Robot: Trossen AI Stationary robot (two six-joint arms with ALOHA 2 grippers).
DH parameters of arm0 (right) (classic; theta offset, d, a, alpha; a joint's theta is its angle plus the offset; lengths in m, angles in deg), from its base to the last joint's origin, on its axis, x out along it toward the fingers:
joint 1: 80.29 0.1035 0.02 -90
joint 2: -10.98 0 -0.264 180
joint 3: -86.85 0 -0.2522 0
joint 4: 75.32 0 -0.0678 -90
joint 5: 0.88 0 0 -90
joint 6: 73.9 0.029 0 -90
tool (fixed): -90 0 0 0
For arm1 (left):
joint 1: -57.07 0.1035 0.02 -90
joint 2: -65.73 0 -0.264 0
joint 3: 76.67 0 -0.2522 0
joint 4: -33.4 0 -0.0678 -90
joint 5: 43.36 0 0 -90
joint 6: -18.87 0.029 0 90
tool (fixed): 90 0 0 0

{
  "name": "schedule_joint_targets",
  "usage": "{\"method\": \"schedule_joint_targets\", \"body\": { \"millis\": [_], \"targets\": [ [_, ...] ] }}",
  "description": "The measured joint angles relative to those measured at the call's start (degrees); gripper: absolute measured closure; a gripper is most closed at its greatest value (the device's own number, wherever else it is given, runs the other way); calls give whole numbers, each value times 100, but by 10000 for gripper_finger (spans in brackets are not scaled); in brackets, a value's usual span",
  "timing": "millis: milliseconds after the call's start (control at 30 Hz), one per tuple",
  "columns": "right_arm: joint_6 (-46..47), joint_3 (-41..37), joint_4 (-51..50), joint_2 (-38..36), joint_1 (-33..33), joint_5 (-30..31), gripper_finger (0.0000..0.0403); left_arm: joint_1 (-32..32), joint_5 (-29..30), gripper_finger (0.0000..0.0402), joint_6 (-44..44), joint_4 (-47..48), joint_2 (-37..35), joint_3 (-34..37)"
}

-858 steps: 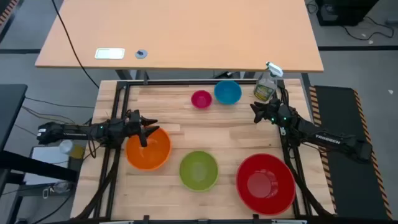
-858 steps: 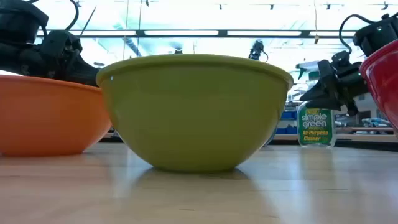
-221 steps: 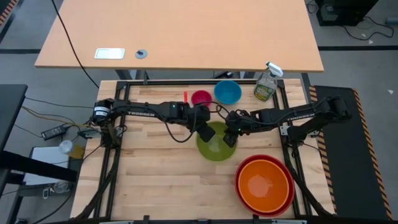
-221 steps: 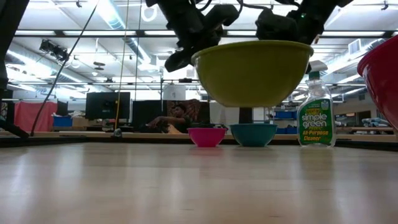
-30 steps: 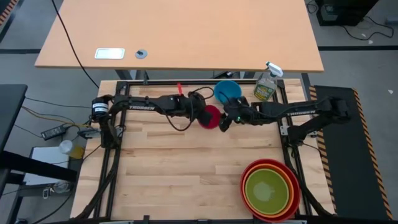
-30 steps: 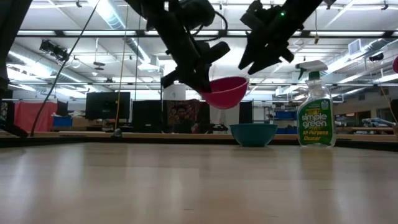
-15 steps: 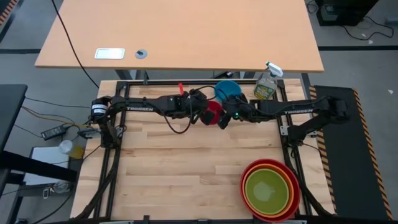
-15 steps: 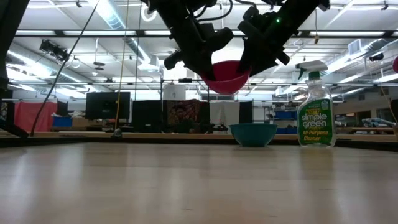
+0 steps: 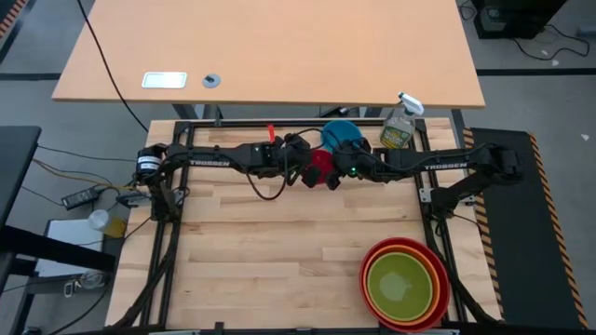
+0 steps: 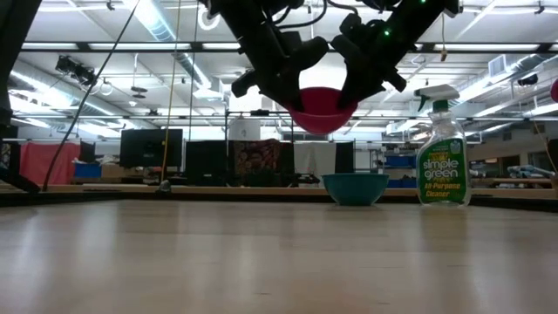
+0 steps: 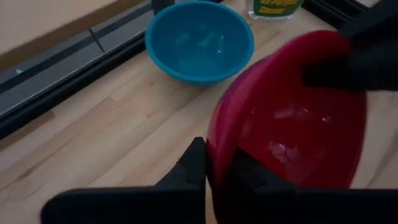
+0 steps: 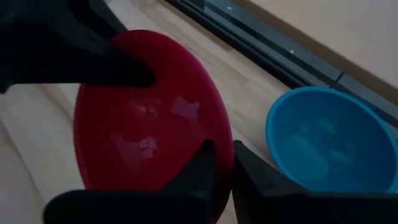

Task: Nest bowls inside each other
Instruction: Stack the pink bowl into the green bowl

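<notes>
The small magenta-pink bowl (image 10: 321,110) hangs in the air over the far middle of the table, between my two grippers. My left gripper (image 11: 217,167) is shut on its rim on the table's left side. My right gripper (image 12: 225,163) is shut on its rim on the right side. The blue bowl (image 9: 341,133) rests on its base near the far edge, just beyond them. The green bowl (image 9: 402,283) sits inside the orange one, and both sit inside the red bowl (image 9: 371,257) at the near right corner. My left gripper pinches the magenta bowl's rim (image 11: 212,146) on the side toward the table's left, one finger (image 11: 249,174) inside the bowl and one outside. The fingers slant down from the left. The bowl is lifted clear of the table, mouth up. My right gripper pinches the opposite rim (image 12: 227,146), on the side toward the table's right, one finger (image 12: 202,165) inside the bowl and one outside. The fingers slant down from the right. The bowl hangs between both grippers, clear of the table.
A clear spray bottle (image 9: 399,126) with yellowish liquid stands at the far right, close to the blue bowl. A black frame (image 9: 177,149) borders the table. The table's left half and near middle hold no objects.
My left gripper has raised the magenta bowl well clear of the table. My right gripper, open before, has come in from the right and shut on the bowl's opposite rim.
</notes>
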Motion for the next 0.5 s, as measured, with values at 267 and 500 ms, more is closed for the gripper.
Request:
{"method": "schedule_joint_targets", "body": {
  "millis": [267,500],
  "targets": [
    [-200,-5,-35,0,2,-109,378,-26,-165,241,27,41,-7,0],
    [-338,-9,-109,0,15,-352,380,2,-596,132,112,130,-7,7]
  ]
}}
